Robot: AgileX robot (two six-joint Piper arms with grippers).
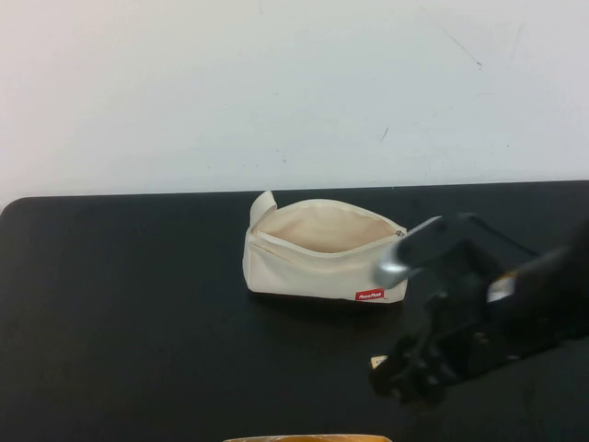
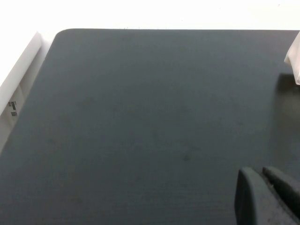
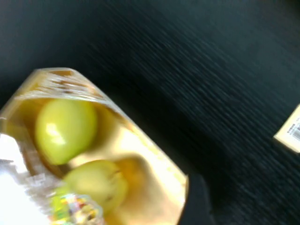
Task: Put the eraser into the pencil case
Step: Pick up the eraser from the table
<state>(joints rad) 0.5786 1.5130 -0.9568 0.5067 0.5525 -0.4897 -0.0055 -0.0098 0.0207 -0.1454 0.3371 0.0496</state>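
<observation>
At the bench's near edge sits an open yellow box of green fruit, and just beyond it the right gripper (image 1: 414, 378) hangs over the eraser (image 1: 377, 363); whether its fingers are parted I cannot tell. Farther back, mid-bench, the pencil case (image 1: 317, 250) lies unzipped. The left gripper (image 2: 267, 197) hovers over bare table (image 2: 140, 117) with fingers nearly together.

Bright, even light fills the room; the white wall (image 1: 294, 83) is nearly washed out above the matte black table (image 1: 120, 313). The pencil case (image 1: 322, 250) drops a soft shadow toward the near edge. The right gripper (image 1: 419, 373) smears with motion blur, and its wrist view is streaked, with glare on a yellow box of fruit.
</observation>
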